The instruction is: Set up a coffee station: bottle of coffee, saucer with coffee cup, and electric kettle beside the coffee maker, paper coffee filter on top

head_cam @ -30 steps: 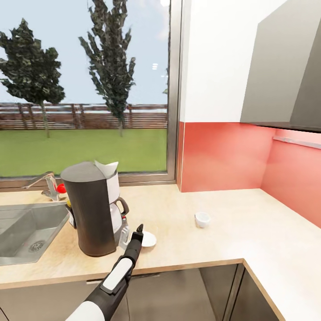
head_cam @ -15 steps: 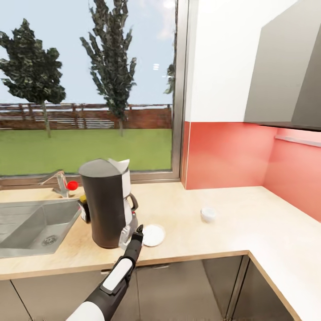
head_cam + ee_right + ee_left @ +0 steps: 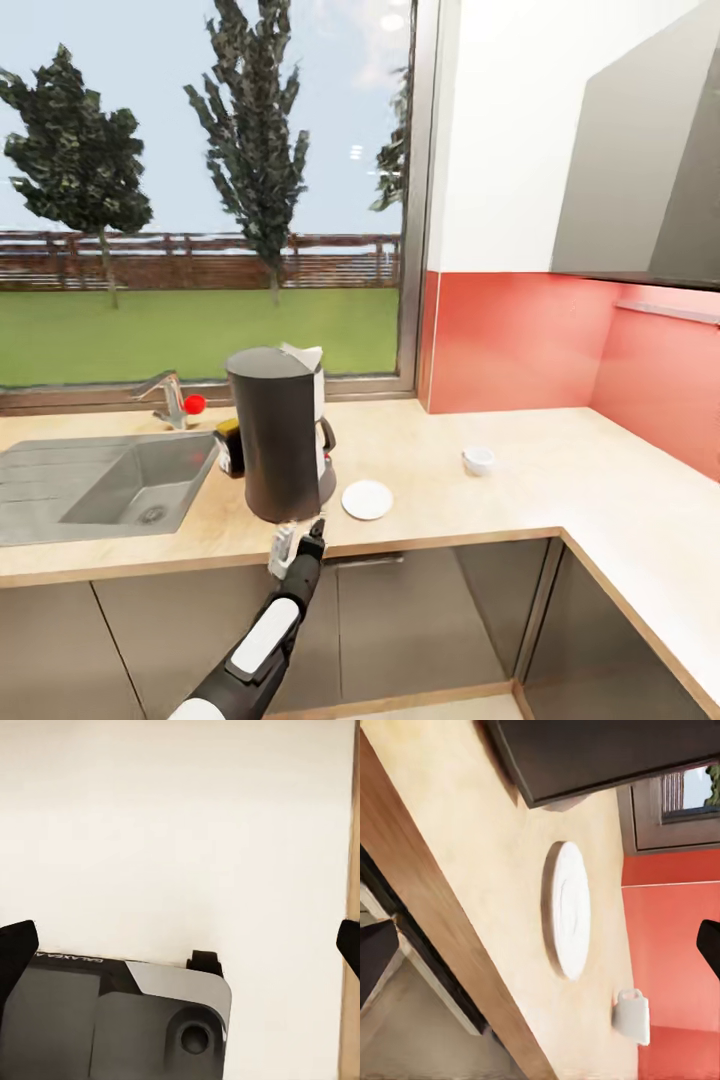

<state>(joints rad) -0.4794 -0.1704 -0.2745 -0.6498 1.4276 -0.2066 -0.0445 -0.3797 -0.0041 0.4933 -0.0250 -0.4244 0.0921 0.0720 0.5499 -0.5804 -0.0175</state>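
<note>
**Saucer and cup apart on the table**

The coffee maker [image 3: 281, 435] stands beside the sink [image 3: 60, 485], the paper coffee filter [image 3: 304, 355] on top. The saucer [image 3: 367, 499] lies just beside it; the coffee cup [image 3: 478, 460] sits well apart. The left gripper [image 3: 297, 535] hovers at the table [image 3: 560, 480] edge, jaws wide. The right gripper's [image 3: 180, 945] jaws are wide too.

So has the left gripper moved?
Yes. The left gripper has drawn back from beside the saucer to the countertop's front edge.

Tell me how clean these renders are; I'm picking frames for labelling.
Head view: even daylight, coffee maker and saucer crisp, coffee cup small and soft. Left wrist view: sharp but rotated, saucer foreshortened, faint shadow along one edge. Right wrist view: pale, nearly featureless backdrop, little contrast.
</note>
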